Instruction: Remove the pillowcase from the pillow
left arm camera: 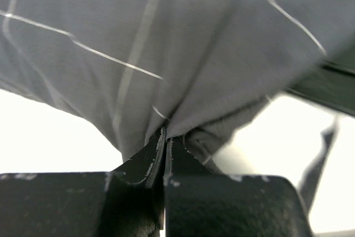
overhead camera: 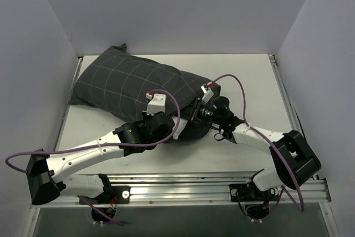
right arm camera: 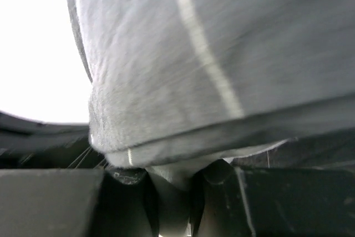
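The dark checked pillowcase (overhead camera: 133,84) lies from the back left corner towards the table's middle, stuffed full. My left gripper (overhead camera: 166,123) is at its near end. In the left wrist view the left gripper (left arm camera: 166,134) is shut on a gathered fold of the pillowcase (left arm camera: 166,43). My right gripper (overhead camera: 197,114) meets the same end from the right. In the right wrist view the right gripper (right arm camera: 172,173) is closed on a pale bulge of the pillow (right arm camera: 173,187), just under the pillowcase hem (right arm camera: 222,131). The rest of the pillow is hidden inside the cover.
The white table (overhead camera: 249,81) is walled at the back and on both sides. A metal rail (overhead camera: 183,184) runs along the near edge by the arm bases. Purple cables (overhead camera: 238,87) loop above both arms.
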Motion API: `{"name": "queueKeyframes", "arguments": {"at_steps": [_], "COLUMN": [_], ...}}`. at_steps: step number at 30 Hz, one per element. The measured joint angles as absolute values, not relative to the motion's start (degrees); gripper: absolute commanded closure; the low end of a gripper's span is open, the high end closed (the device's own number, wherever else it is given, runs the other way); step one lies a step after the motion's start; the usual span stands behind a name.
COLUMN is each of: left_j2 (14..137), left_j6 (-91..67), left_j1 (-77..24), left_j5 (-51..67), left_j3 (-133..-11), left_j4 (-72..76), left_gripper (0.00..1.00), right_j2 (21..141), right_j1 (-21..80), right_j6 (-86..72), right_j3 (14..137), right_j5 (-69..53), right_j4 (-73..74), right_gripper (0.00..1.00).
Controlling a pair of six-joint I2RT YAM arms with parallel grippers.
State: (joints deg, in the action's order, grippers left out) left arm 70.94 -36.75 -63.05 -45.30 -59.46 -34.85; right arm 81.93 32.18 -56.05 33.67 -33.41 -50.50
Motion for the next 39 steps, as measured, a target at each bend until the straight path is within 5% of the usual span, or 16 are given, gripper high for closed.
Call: {"name": "queueKeyframes", "arguments": {"at_steps": [19,31,39], "left_j2": [57.1,68.1,76.3], "left_j6": [-32.2,-37.4,-61.6], "left_j1": [-65.7,-60.5,-58.3], "left_j5": [-36.8,-44.4,-56.9], "left_j3": [-47.8,-47.6,-51.7], "left_j4": [-16.6,-10.5,-16.8], "left_gripper": [0.98,0.98,0.98], "right_j2": [75.6,77.4,76.5], "right_j1": [29.9,29.0,28.6], "right_j6": [-46.5,-44.9,-45.3], "right_j3": [51.5,59.7,59.6], "right_j5": [-30.7,-28.3,-29.5], "right_j4": [-15.0,-4.0,-1.7], "right_gripper": [1.00,1.00,1.00]}}
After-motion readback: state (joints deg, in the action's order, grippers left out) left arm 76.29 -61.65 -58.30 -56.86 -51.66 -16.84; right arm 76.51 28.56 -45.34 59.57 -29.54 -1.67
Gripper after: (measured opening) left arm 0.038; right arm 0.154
